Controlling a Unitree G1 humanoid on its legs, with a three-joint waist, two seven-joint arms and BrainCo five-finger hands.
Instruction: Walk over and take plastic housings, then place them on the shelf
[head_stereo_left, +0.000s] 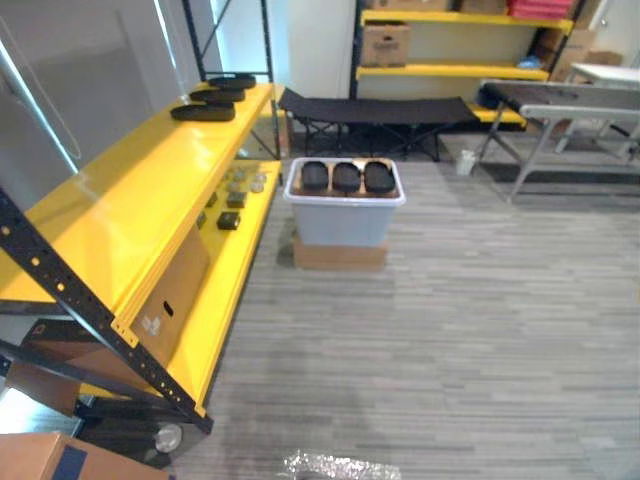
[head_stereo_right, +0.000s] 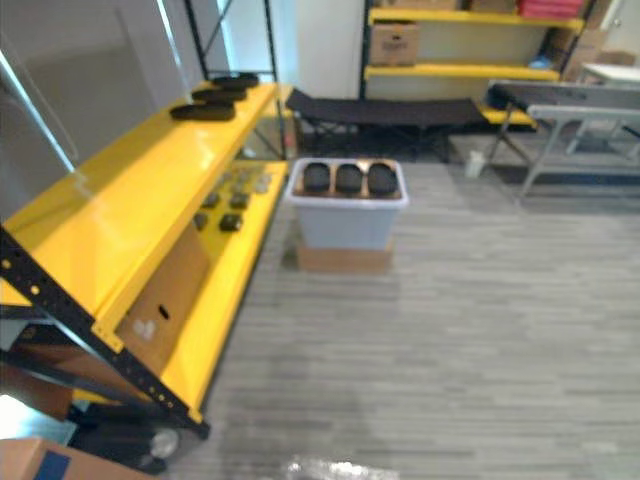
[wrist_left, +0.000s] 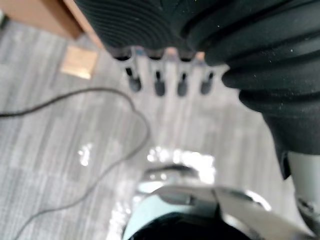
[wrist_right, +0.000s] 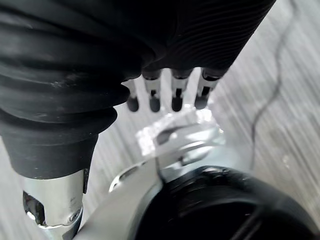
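Three black plastic housings (head_stereo_left: 346, 177) are lying side by side across the top of a pale bin (head_stereo_left: 345, 225), which is standing on a flat cardboard box (head_stereo_left: 340, 255) on the grey floor, just beside the far end of a long yellow shelf (head_stereo_left: 130, 200) that is running along the robot's left side. More black housings (head_stereo_left: 203, 112) are resting in a row at the far end of that shelf's upper level, well apart from the bin's three. On the lower level a few small dark and grey parts (head_stereo_left: 229, 220) are lying loose, and a brown carton (head_stereo_left: 175, 295) is sitting nearer the robot under the upper board. Beyond the bin a black folding cot (head_stereo_left: 375, 108) is standing in front of a second yellow rack (head_stereo_left: 450, 72) with a cardboard box on it (head_stereo_left: 386, 45), and a grey table (head_stereo_left: 570, 100) is standing to the right. The left hand (wrist_left: 159, 85) is hanging over the floor with fingers straight and relaxed, holding nothing, and the right hand (wrist_right: 176, 97) is hanging the same way, fingers loose and empty
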